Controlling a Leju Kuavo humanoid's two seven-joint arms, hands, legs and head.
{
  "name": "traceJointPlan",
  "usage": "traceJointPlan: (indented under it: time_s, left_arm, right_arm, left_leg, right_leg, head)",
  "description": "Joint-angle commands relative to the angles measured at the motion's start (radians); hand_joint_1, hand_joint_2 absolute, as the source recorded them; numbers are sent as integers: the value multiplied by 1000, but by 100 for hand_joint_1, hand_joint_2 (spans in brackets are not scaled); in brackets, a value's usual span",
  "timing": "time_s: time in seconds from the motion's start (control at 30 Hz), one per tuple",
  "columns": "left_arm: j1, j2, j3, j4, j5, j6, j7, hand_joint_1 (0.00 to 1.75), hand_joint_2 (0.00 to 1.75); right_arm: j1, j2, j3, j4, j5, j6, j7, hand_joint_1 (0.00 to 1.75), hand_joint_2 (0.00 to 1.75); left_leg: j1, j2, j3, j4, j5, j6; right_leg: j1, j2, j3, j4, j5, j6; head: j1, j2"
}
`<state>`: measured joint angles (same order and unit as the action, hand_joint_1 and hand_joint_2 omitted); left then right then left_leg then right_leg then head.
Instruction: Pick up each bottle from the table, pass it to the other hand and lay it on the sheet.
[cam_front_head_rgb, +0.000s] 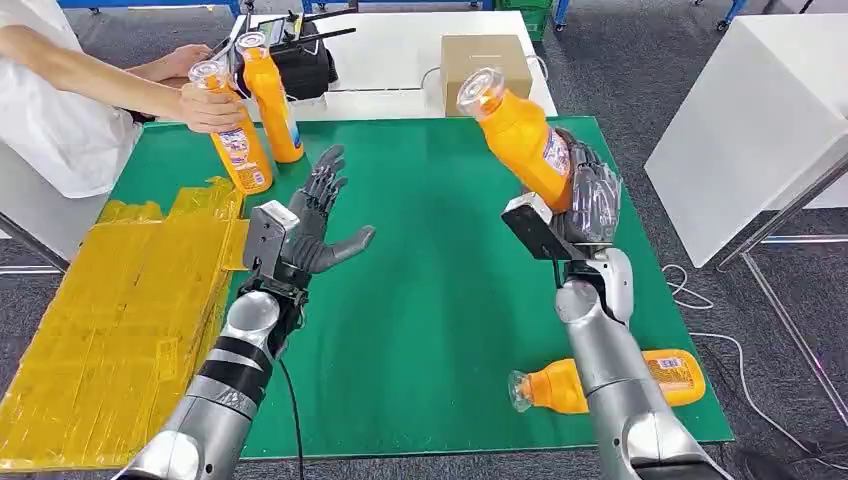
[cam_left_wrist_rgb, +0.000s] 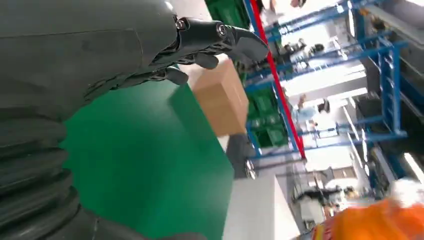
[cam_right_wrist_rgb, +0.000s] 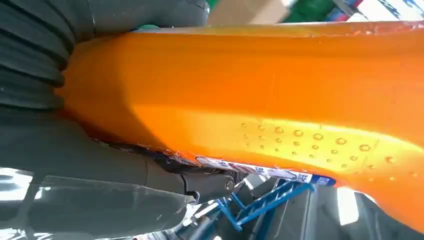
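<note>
Bottle (cam_front_head_rgb: 600, 382) lies on its side at the near right of the green table (cam_front_head_rgb: 430, 300), partly behind the right arm. Right hand (cam_front_head_rgb: 585, 200) grips a second bottle (cam_front_head_rgb: 520, 135) raised and tilted, cap up-left; left hand (cam_front_head_rgb: 320, 225) is empty, fingers spread, beside the yellow sheet (cam_front_head_rgb: 120, 300). Far left, a person's hand (cam_front_head_rgb: 210, 105) holds a third bottle (cam_front_head_rgb: 235, 135) next to a fourth (cam_front_head_rgb: 272, 95).

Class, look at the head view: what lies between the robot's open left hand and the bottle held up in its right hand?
Only bare green mat lies between the left hand and the bottle, seen in the head view.
</note>
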<state>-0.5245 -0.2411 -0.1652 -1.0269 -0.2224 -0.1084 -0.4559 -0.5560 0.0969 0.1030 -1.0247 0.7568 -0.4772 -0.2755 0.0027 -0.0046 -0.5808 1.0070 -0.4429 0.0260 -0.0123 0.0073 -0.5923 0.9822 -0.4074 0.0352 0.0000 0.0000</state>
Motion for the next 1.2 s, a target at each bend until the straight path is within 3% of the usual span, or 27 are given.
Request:
traceJointPlan:
  time_s: [0.03, 0.17, 0.47, 0.77, 1.0, 1.2]
  left_arm:
    - [-122, 21, -139, 92, 64, -66, 31, 0, 175]
    - [-160, 9, -154, 164, 129, -127, 30, 0, 175]
    - [-180, 1, -178, 181, 186, -150, 25, 0, 175]
    - [-184, -1, -188, 184, 201, -162, 26, 0, 175]
    - [-156, -12, -240, 129, 200, -157, 16, 0, 175]
    - [-161, -19, -257, 134, 199, -129, 16, 0, 175]
  right_arm:
    - [-13, 91, -55, 56, -248, 186, -166, 175, 175]
    - [11, 158, 11, 116, -271, 220, -242, 175, 175]
    - [-3, 231, 131, 298, -258, 233, -263, 175, 175]
    - [-19, 247, 176, 367, -231, 222, -247, 175, 175]
    - [-62, 252, 250, 473, -301, 194, -229, 175, 175]
    - [-63, 252, 400, 489, -335, 171, -186, 175, 175]
  left_leg:
    - [2, -1, 3, 1, -2, -1]
    - [2, 1, 4, -1, -2, -2]
    - [2, 2, 3, -1, -2, -1]
    - [2, 2, 2, 0, -1, -1]
    - [2, 0, 1, 0, -1, -1]
    - [3, 0, 2, 0, -2, -1]
  right_leg:
    - [2, -2, 4, 0, -1, -1]
    - [2, 0, 4, -1, -1, -2]
    - [3, 1, 3, -1, -1, -1]
    - [2, 1, 2, -1, -1, -1]
    - [2, 0, 1, 0, -1, -1]
    - [3, -1, 2, 0, -1, -1]
  head:
    - [0, 0]
    - [0, 0]
    - [0, 0]
    - [1, 0]
    - [0, 0]
    - [0, 0]
